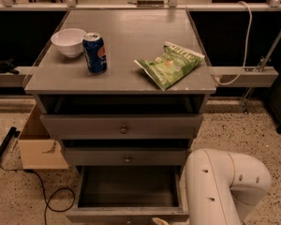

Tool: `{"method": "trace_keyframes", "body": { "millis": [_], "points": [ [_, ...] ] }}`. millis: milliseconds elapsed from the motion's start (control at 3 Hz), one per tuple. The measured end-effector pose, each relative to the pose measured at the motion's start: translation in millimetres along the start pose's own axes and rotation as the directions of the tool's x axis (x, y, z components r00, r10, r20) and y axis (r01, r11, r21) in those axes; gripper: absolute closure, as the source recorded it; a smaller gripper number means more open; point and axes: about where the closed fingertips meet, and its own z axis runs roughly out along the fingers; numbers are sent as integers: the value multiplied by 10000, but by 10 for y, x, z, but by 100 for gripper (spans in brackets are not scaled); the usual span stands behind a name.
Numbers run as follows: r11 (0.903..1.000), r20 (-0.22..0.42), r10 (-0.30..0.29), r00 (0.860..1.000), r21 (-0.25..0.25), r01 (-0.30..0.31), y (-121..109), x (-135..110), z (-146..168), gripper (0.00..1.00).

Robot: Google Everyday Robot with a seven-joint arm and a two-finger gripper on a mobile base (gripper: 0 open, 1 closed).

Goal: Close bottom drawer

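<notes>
Bottom drawer (126, 191) is judged stiff, free-sliding; its front rim beside the gripper (160, 221) is best pushed; gripper's opening cannot be told.

Speckled terrazzo floor (234, 135), pretty dim lighting, dark behind. A cardboard box (37, 146) sits on the floor left of the grey cabinet (131, 41), with a black cable (46, 198) looping beside it. A white cable (246, 36) hangs on the right. The gripper (159, 221) barely peeks in at the bottom edge.

The white arm (225, 186) bends low at right, its hand (159, 221) at the bottom edge.
</notes>
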Motion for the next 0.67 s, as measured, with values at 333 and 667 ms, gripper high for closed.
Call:
{"method": "trace_keyframes", "body": {
  "millis": [333, 667],
  "points": [
    [9999, -162, -141, 9998, 36, 142, 36, 5, 33, 0],
    [9981, -5, -521, 9986, 330, 520, 75, -16, 3, 0]
  ]
}}
